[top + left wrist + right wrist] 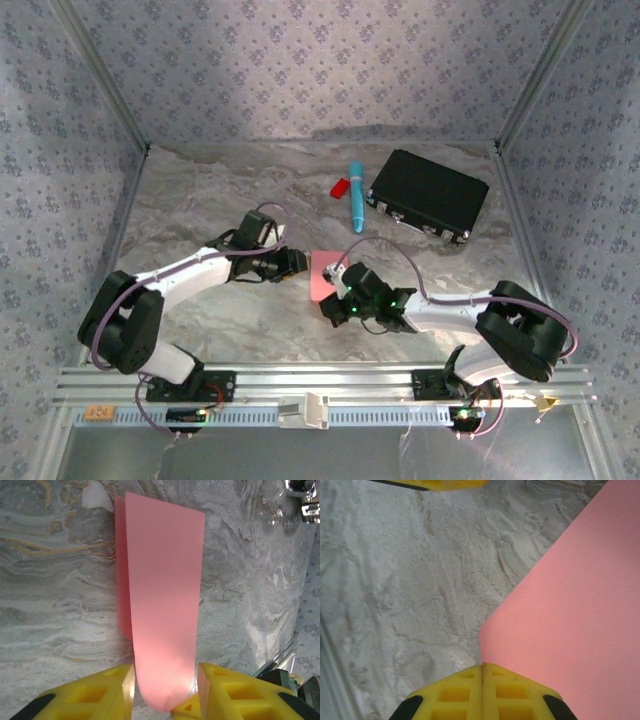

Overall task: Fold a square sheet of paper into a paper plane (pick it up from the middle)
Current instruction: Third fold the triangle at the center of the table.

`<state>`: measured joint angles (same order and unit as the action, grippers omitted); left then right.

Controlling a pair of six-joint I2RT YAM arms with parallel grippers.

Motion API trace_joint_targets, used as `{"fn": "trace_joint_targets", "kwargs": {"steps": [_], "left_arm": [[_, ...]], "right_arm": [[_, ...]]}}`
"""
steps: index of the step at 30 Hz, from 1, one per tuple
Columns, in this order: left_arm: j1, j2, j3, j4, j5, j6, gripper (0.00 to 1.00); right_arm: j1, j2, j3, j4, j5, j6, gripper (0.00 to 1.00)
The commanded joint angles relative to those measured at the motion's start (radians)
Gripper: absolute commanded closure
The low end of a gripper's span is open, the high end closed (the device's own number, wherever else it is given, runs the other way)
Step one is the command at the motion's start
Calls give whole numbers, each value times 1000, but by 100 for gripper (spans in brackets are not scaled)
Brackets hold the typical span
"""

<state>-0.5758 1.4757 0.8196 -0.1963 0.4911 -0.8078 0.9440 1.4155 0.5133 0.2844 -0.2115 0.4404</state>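
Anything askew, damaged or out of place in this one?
The thin pink-red square sheet of paper is bent over in a soft, uncreased curl between the left gripper's parted fingers, and its layers do not line up: a strip of the lower layer shows along one side. The right gripper pinches an edge.

A: What is enclosing the worktop (200,190)?
B: Grey-lilac patterned walls (320,60) are standing on three sides, meeting at pale metal corner posts (103,75).
A: And the surface itself?
B: Grey-white marbling is running across it, and an aluminium rail (320,378) is lying along the near edge.
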Motion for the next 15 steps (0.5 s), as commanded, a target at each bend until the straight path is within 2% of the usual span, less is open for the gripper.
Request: {"fn": "trace_joint_targets", "kwargs": {"steps": [1,7,15], "left_arm": [[5,42,64,-2,52,33,67],[4,137,136,11,117,59,77],[-25,296,226,-10,140,102,87]], "right_arm": [[-19,10,19,30,-135,78,98],[-27,28,1,88,-207,95,98],[-28,64,-1,123,-211,111,98]]}}
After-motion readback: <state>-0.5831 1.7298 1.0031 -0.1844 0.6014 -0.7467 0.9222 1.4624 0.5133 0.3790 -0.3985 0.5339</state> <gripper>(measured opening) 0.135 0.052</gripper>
